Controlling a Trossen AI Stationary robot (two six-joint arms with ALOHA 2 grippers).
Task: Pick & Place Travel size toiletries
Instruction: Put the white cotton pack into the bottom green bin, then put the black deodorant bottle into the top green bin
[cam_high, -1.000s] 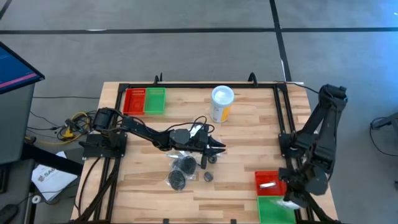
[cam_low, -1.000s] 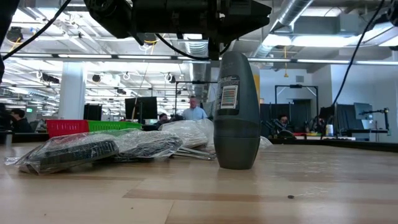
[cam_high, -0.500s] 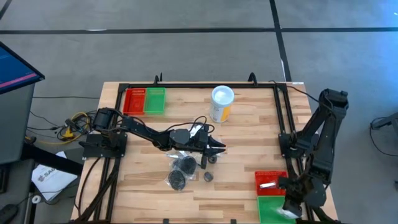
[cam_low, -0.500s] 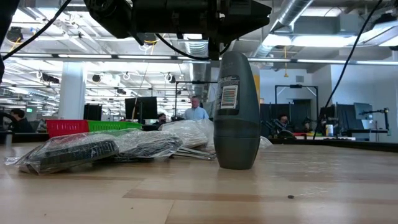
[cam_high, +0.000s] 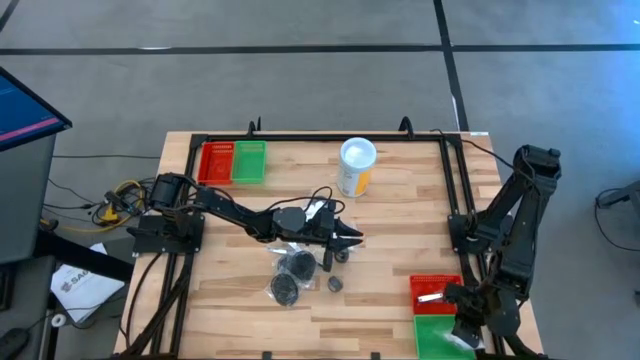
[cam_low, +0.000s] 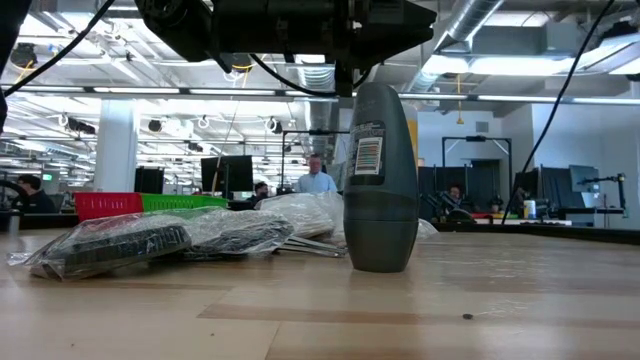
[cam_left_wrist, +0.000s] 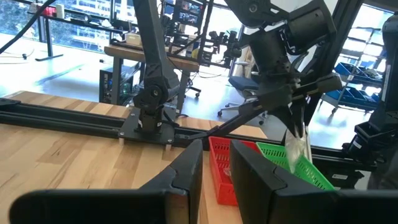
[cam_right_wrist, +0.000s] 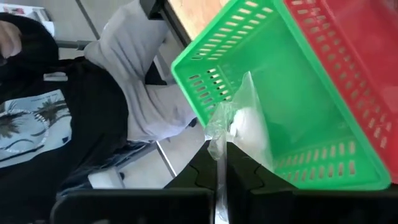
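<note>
My right gripper (cam_right_wrist: 217, 152) is shut on a white packet in clear wrap (cam_right_wrist: 244, 124) and hovers above the green basket (cam_right_wrist: 298, 81) at the table's near right corner (cam_high: 440, 338). My left gripper (cam_high: 347, 238) is open, high over the middle of the table, and touches nothing. Around it lie two dark pucks in clear wrap (cam_high: 295, 265) (cam_high: 285, 289), white packets (cam_high: 318, 210) and a small dark bottle (cam_high: 334, 284). That bottle stands upright on its base (cam_low: 380, 180). My right gripper pinches the packet's clear wrap at one edge (cam_right_wrist: 219, 135) between its two fingers. The fingers point down from above, as the left wrist view shows (cam_left_wrist: 292, 115). The packet hangs below them (cam_left_wrist: 298, 146), lifted clear over the green basket.
A red basket (cam_high: 433, 292) holding a white item sits next to the green one. A second red and green pair (cam_high: 232, 162) is at the far left. A yellow canister with white lid (cam_high: 356, 167) stands at the far middle. A person stands (cam_right_wrist: 93, 106) just off the near right corner.
My right gripper, still shut on the packet, has moved a little toward the table's near edge, from beside the red basket to over the green basket.
</note>
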